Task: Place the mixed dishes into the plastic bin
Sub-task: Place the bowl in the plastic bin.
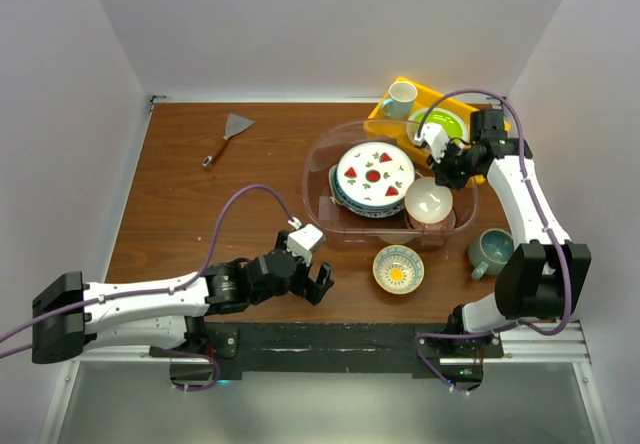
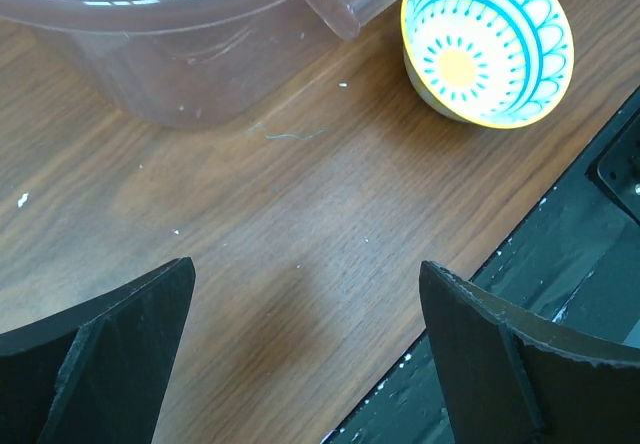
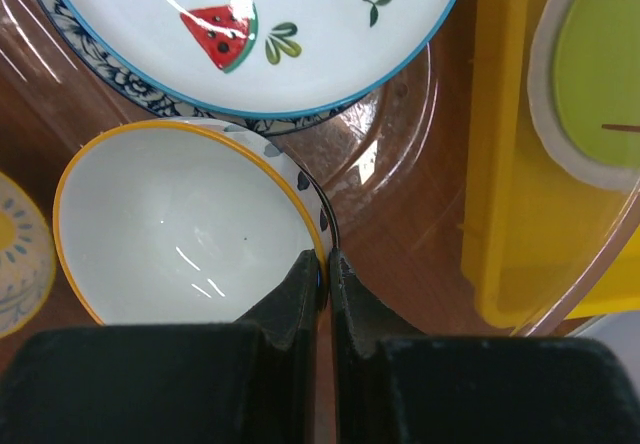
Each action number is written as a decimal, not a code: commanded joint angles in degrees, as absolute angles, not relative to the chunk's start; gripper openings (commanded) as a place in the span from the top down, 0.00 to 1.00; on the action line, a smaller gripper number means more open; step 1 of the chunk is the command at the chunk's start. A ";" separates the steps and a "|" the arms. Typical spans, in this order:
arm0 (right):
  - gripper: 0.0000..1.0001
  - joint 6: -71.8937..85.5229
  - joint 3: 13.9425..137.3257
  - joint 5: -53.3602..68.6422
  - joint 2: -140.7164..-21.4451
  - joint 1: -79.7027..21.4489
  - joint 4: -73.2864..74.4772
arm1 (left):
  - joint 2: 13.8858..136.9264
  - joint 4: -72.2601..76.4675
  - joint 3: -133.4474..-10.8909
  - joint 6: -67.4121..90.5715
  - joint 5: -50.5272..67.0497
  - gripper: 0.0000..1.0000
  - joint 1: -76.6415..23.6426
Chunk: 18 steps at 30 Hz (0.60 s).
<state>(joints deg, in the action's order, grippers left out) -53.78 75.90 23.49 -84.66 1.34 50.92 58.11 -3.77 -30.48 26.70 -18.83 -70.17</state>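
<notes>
Your right jaws are pinching shut on the thin rim of the orange-rimmed bowl, over the near right corner of the plastic bin, just beside the stacked plates. That edge grip is risking a slip or tilt onto the plates. Your left jaws are gaping wide, holding nothing, over the bench.

walls: plain white | table: brown wood | light: even

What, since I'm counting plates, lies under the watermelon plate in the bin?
A blue floral plate shows only its rim beneath the watermelon plate in the plastic bin. Its middle, and anything lower in the stack, is covered.
</notes>
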 commanded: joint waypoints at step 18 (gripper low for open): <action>0.85 -57.66 69.44 16.44 -86.66 -1.14 44.82 | 59.85 6.06 -30.32 28.91 -14.94 0.00 -69.79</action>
<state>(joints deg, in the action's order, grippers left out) -56.86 69.84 16.58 -87.07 -0.08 47.09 59.90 0.49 -30.39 27.35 -16.01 -70.13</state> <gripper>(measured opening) 0.118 0.997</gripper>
